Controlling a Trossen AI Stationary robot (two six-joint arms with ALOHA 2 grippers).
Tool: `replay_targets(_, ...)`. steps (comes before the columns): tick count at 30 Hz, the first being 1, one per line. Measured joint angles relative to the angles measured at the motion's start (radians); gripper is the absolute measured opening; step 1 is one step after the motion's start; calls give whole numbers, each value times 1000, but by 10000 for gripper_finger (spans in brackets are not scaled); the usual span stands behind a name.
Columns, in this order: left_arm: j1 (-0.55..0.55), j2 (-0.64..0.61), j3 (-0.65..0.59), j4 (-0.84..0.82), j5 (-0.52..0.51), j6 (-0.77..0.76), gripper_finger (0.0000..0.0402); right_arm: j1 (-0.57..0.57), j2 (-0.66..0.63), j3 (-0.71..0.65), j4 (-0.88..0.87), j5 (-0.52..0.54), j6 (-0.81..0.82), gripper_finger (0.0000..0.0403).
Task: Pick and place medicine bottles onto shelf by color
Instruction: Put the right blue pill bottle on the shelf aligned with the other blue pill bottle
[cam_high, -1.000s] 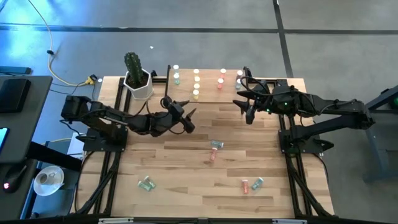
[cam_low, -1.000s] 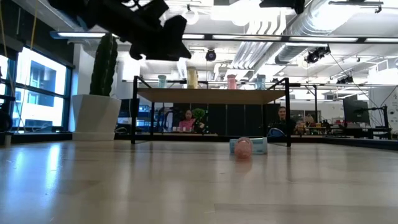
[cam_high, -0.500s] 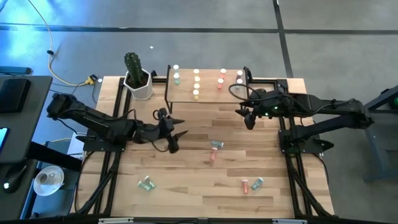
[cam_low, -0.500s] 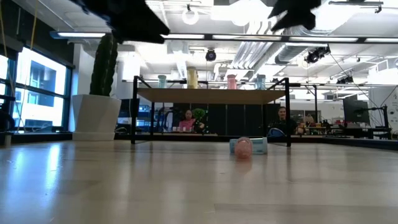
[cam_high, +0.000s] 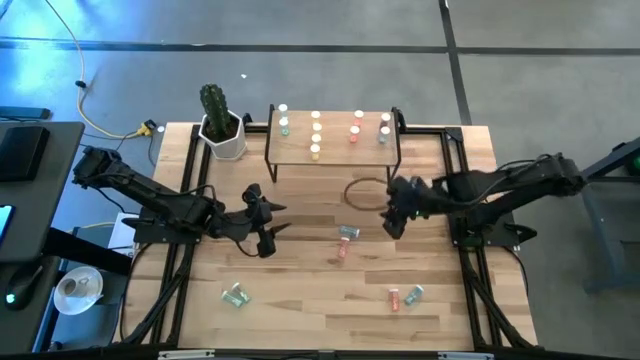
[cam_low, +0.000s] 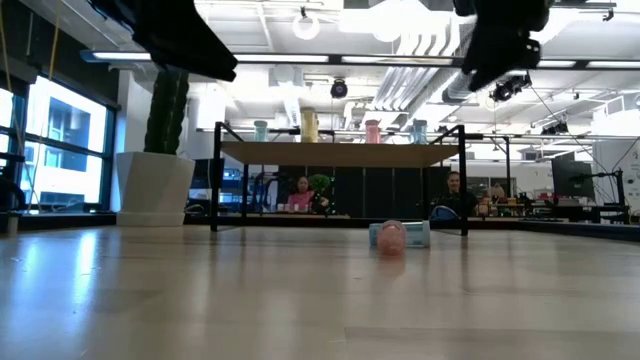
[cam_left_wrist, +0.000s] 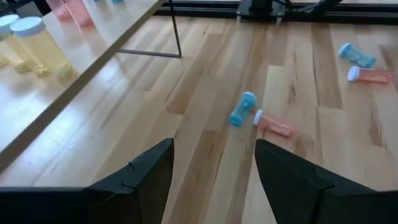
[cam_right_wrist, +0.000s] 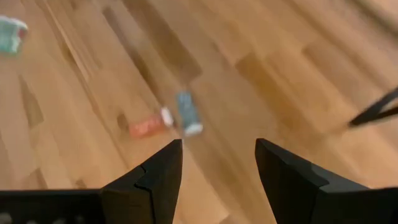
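Left pincer (cam_high: 268, 228): spread, empty, above surface (cam_high: 300, 290) centre-left.
Right pincer (cam_high: 392, 212): spread, empty, near blue bottle (cam_high: 348, 232).
Shelf (cam_high: 335, 150): far edge.

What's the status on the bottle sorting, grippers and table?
Left gripper open, empty, mid-table. Right gripper open, empty, near the blue bottle and pink bottle lying loose. Shelf holds sorted bottles. Nothing in the way.
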Motion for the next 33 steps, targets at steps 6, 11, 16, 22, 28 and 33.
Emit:
replay_targets(6,1,0,0,4,0,22,216,116,95,0,-33,9,168,194)
replay_targets(11,1,0,0,2,0,22,216,200,169,0,-60,-35,308,194)
replay_targets(16,1,0,0,2,0,22,216,289,221,0,-98,-90,483,194)
replay_targets(22,1,0,0,2,0,22,216,403,265,0,-96,-106,663,194)
replay_targets(28,1,1,0,2,0,1,216,512,289,0,-93,-106,874,194)
replay_targets(33,2,1,0,1,0,-46,216,595,299,0,-91,-105,1013,194)
